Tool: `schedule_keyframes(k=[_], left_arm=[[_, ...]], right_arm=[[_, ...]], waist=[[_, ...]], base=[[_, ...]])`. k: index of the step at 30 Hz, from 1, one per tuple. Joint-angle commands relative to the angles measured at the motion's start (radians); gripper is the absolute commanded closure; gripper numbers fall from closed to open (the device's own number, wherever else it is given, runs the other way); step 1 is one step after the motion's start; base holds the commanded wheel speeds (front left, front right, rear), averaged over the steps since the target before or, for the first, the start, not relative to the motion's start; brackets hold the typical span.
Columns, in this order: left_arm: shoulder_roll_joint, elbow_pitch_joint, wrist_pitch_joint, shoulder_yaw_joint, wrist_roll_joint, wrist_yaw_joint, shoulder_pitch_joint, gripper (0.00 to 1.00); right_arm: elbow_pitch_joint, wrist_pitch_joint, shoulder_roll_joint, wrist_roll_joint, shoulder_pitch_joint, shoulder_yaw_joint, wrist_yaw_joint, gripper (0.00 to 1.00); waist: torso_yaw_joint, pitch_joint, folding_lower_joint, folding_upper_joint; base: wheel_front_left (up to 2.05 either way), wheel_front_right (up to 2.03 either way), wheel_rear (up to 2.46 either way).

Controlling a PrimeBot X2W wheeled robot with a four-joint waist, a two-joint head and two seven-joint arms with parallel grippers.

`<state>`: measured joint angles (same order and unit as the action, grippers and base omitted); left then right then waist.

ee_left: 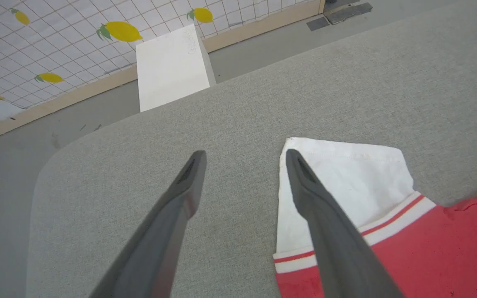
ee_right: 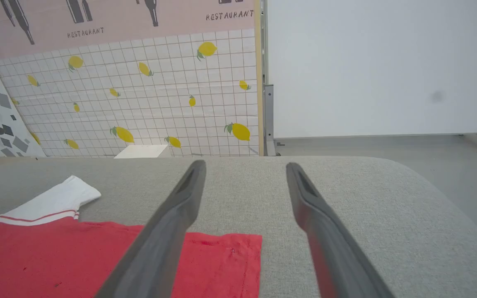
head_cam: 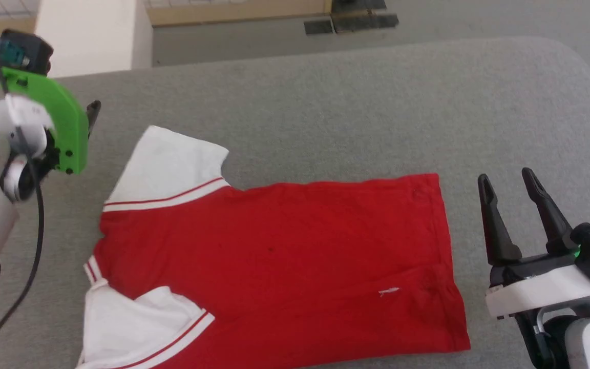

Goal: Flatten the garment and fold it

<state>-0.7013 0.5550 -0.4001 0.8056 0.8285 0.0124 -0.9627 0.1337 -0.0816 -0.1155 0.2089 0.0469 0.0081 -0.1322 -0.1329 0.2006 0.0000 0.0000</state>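
Observation:
The garment [head_cam: 285, 256] lies spread on the grey table [head_cam: 325, 113], red body flat with its hem to the right. One white sleeve [head_cam: 169, 169] reaches toward the far side and the other [head_cam: 131, 323] is folded in at the near left. My left gripper [head_cam: 91, 111] hovers left of the far sleeve. It stands open in the left wrist view [ee_left: 245, 154], one finger over the edge of the white sleeve [ee_left: 346, 178], holding nothing. My right gripper [head_cam: 506, 178] is open and empty just right of the hem. It also shows in the right wrist view [ee_right: 245, 164], beside the garment [ee_right: 56, 256].
A white block [head_cam: 95, 36] stands on the floor past the table's far left edge [ee_left: 172, 66]. The table's far corners are rounded. A black cable [head_cam: 36, 230] hangs from my left arm. Bare grey cloth lies beyond and right of the shirt.

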Motion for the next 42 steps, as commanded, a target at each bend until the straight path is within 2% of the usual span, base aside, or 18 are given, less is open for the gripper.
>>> schedule_keyframes(k=[1,6,13,22,23,31,36,38,42], left_arm=[[0.011,0.022,-0.051,0.011,0.006,0.020,-0.038,0.00],[0.037,0.085,-0.253,0.039,0.039,0.058,-0.144,0.00],[0.053,0.144,-0.463,0.085,0.042,0.075,-0.248,0.00],[0.029,0.213,-0.546,0.125,0.023,0.079,-0.259,0.00],[0.029,0.216,-0.552,0.127,0.028,0.082,-0.254,1.00],[0.038,0.221,-0.517,0.139,0.052,0.103,-0.214,1.00],[0.050,0.211,-0.454,0.143,0.069,0.111,-0.183,1.00],[0.054,0.201,-0.427,0.147,0.075,0.114,-0.171,1.00],[0.056,0.169,-0.384,0.164,0.083,0.117,-0.146,1.00]], right_arm=[[0.006,-0.006,0.008,-0.010,-0.002,0.002,0.002,0.00],[0.001,-0.012,0.023,-0.018,0.036,0.009,0.002,0.00],[-0.033,-0.016,0.024,-0.022,0.096,0.044,0.002,0.00],[-0.079,-0.041,0.020,-0.019,0.135,0.070,0.002,0.00],[-0.083,-0.042,0.019,-0.019,0.136,0.071,0.002,0.00],[-0.090,-0.028,-0.017,-0.031,0.150,0.070,0.002,0.00],[-0.071,0.023,-0.091,-0.038,0.211,0.067,0.002,0.00],[-0.072,0.075,-0.134,-0.025,0.248,0.086,0.002,0.00],[-0.103,0.251,-0.248,0.039,0.346,0.180,0.002,0.00]], waist=[[-0.075,0.097,0.0000,0.0000],[-0.109,0.169,0.0000,0.0000],[-0.150,0.255,0.0000,0.0000],[-0.179,0.303,0.0000,0.0000],[-0.179,0.302,0.0000,0.0000],[-0.141,0.238,0.0000,0.0000],[-0.104,0.164,0.0000,0.0000],[-0.090,0.138,0.0000,0.0000],[-0.064,0.095,0.0000,0.0000]], base=[[0.00,0.00,0.00],[0.00,0.00,0.00],[0.00,0.00,0.00],[0.00,0.00,0.00],[0.00,0.00,0.00],[0.00,0.00,0.00],[0.00,0.00,0.00],[0.00,0.00,0.00],[0.00,0.00,0.00]])
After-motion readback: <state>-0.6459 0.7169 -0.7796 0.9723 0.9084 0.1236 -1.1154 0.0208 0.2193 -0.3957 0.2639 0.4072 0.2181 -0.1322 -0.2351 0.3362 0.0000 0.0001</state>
